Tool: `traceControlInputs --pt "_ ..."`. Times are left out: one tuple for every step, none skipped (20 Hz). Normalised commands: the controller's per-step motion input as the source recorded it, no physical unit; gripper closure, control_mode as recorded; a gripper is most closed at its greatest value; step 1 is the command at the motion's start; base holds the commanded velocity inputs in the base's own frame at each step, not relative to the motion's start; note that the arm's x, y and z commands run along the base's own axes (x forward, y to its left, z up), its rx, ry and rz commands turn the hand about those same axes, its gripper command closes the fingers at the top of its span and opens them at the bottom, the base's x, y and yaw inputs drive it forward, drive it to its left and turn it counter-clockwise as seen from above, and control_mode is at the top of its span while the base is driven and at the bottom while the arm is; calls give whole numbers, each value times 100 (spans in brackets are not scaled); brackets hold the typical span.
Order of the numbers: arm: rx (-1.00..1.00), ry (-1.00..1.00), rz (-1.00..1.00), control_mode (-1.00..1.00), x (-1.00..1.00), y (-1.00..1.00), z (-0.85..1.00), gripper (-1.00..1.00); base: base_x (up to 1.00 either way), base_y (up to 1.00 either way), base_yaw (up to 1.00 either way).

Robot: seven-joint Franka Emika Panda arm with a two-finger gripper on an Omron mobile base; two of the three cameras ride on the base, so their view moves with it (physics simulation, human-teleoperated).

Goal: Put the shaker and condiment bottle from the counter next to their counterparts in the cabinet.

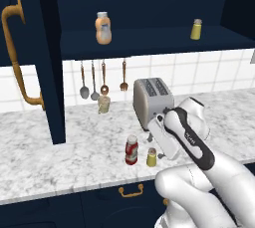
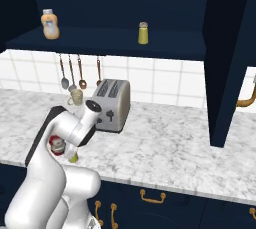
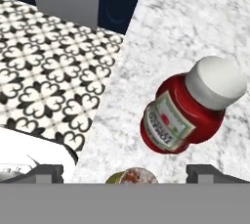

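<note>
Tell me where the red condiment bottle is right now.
In the left base view, the condiment bottle stands on the counter near its front edge, just left of the shaker and in front of the toaster.

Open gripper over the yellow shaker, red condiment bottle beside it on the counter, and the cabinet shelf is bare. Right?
Not quite: the shelf holds a peach-orange squeeze bottle and a twin yellow shaker, as the left base view shows. The rest stands.
</note>
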Motion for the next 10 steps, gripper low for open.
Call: traceControlInputs --pt "6 0 0 -100 0 0 -42 -100 0 0 0" --pt "5 0 0 -100 0 0 -40 -100 0 0 0" --pt "6 0 0 -100 0 0 -41 -100 0 0 0" --pt "8 0 0 -100 0 0 -43 -100 0 0 0" --pt "11 0 0 -100 0 -1 -46 -100 0 0 0" --pt "13 0 0 -100 0 -9 -46 -100 0 0 0" --pt "13 0 0 -100 0 -9 -44 -100 0 0 0" --pt "11 0 0 -100 0 0 -40 -100 0 0 0" --pt "10 0 0 -100 0 0 -36 -100 0 0 0" --pt "11 0 0 -100 0 0 -34 -100 0 0 0"
